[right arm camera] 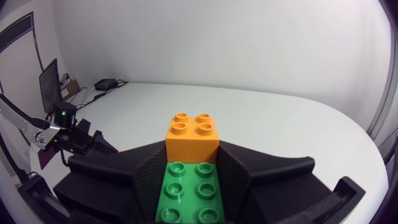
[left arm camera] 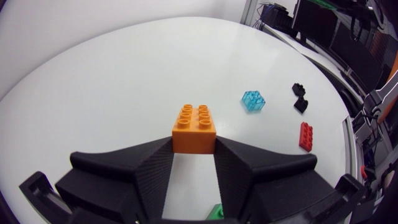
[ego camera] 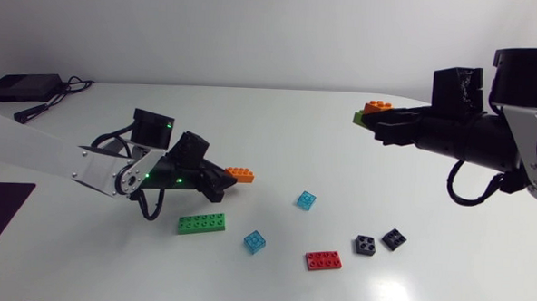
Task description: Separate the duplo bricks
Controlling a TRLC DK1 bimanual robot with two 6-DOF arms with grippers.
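Looks mostly done. Lying single & apart toward near edge of white table [ego camera: 287,142], middle to right: long green plastic brick [ego camera: 202,223], clear-blue small brick [ego camera: 255,242], second clear-blue brick [ego camera: 306,200], flat red brick [ego camera: 323,259], black small brick [ego camera: 365,245], second black brick [ego camera: 394,238]. Clamped in left claw [left arm camera: 193,152], low over table's left half: orange eight-stud brick [left arm camera: 194,124], nothing attached. Clamped in right claw [right arm camera: 191,152], up over far right corner: two-brick stack [right arm camera: 191,163], square orange four-stud brick [right arm camera: 191,132] pressed onto lower green brick [right arm camera: 189,190]. Only joined pair in view. Left to do, prob.: pull that pair apart, set pcs down separately.
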